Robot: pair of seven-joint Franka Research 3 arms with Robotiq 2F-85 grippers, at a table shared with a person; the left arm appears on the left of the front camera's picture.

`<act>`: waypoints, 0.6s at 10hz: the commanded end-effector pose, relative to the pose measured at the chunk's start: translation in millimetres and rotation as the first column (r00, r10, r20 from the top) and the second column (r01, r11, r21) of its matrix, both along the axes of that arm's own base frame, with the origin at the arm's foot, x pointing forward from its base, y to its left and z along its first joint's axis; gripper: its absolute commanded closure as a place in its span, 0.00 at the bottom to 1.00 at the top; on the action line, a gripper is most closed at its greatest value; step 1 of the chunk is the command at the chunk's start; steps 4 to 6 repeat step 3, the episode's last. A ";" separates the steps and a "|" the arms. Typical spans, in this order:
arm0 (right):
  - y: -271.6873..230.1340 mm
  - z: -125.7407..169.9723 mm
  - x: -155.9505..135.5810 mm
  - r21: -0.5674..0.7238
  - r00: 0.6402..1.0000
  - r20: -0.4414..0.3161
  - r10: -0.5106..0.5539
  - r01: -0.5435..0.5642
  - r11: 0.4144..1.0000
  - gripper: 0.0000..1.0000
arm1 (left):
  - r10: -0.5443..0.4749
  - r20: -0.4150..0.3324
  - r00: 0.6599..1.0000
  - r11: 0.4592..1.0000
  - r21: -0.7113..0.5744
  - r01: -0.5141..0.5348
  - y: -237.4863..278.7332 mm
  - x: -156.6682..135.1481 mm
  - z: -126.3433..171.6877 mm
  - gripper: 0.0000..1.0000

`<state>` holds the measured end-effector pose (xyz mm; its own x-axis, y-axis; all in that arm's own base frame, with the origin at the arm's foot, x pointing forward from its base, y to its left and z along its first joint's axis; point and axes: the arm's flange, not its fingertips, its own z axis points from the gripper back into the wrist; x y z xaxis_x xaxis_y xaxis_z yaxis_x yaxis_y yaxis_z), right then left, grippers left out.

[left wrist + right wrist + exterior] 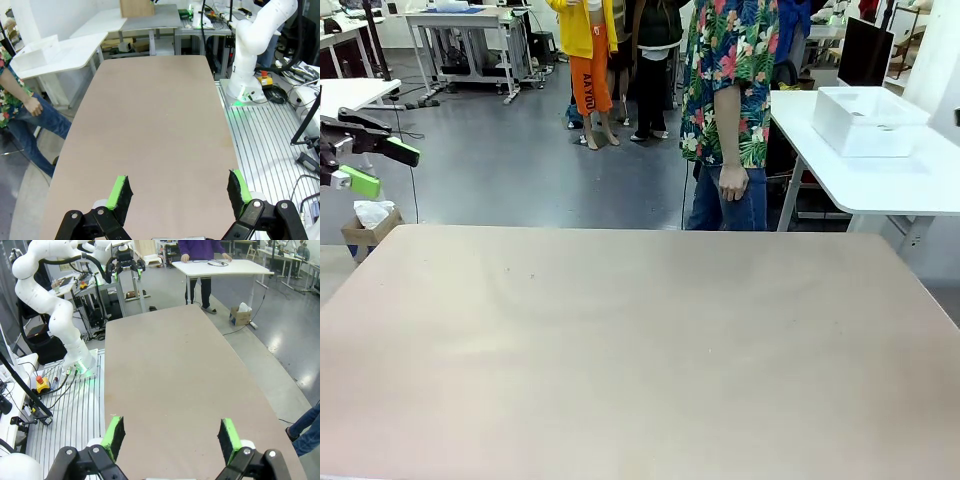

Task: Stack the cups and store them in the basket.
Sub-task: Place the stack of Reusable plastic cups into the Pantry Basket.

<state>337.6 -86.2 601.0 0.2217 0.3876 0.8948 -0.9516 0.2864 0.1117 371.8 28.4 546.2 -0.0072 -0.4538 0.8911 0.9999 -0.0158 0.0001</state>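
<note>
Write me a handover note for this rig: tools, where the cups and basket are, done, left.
Left tool: open, holding nothing, raised by the left end of the beige tabletop.
Right tool: open, holding nothing, raised above the tabletop's other end.
White rectangular plastic basket: on the white side table beyond the far right corner, not on the work surface. I can't see what's inside it.
Cups: none on the tabletop.
Person in a floral shirt: standing at the far edge, hand hanging, holding nothing.
Done: nothing visible. Left: all stacking and storing.
</note>
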 end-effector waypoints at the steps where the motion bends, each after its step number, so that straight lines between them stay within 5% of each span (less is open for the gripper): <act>1: 0.3 2.5 -0.3 0.015 1.000 0.015 0.006 -0.007 1.000 0.00 | -0.009 -0.005 1.000 1.000 0.004 0.009 1.1 -0.9 2.9 0.00; 6: 0.3 2.5 -0.3 0.015 1.000 0.015 0.006 -0.007 1.000 0.00 | -0.009 -0.005 1.000 1.000 0.004 0.009 1.1 -0.9 2.9 0.00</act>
